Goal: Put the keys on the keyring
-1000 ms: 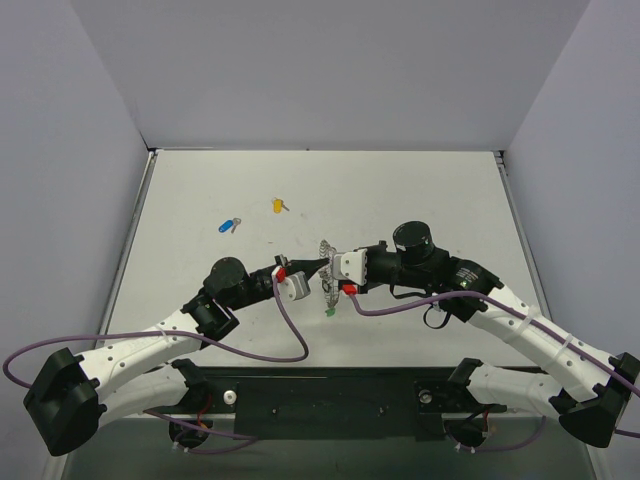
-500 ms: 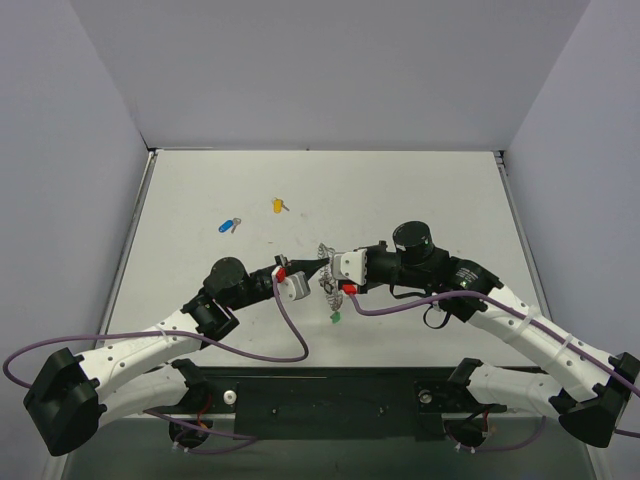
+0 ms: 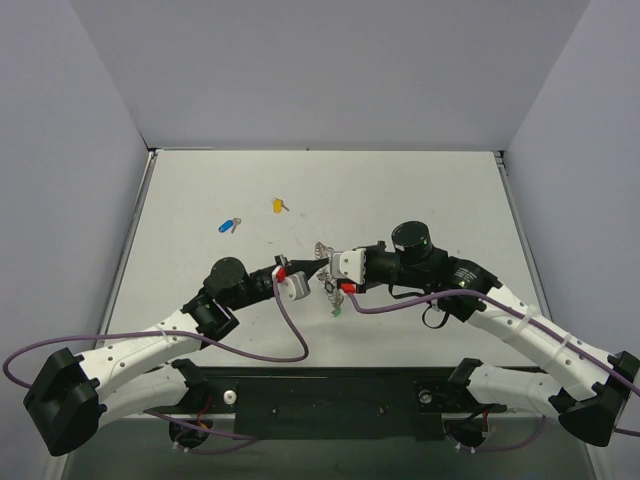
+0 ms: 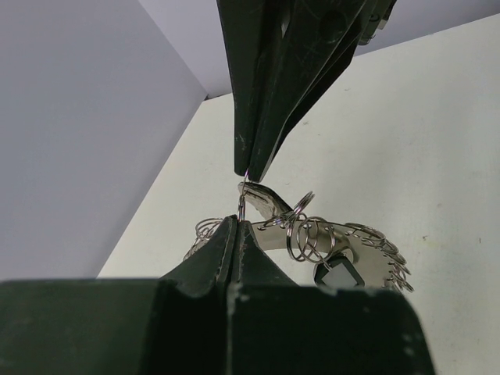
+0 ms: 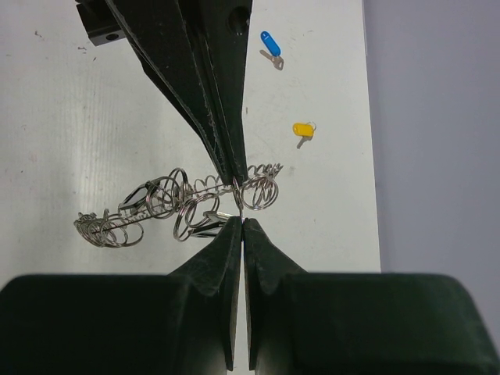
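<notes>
Keyring (image 3: 328, 285) between left hand (image 3: 320, 263) and right hand (image 3: 326, 269) (tips meeting); loose keys (image 3: 228, 225) behind, leftward.

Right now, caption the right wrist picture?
Left tool and right tool pinch the keyring bunch; blue key, yellow key lie apart.

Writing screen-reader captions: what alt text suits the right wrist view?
The right gripper, from below, and the left gripper, from above, both shut, meet tip to tip, pinching a bunch of silver keyrings. A blue key and a yellow key lie beyond on the white table.
</notes>
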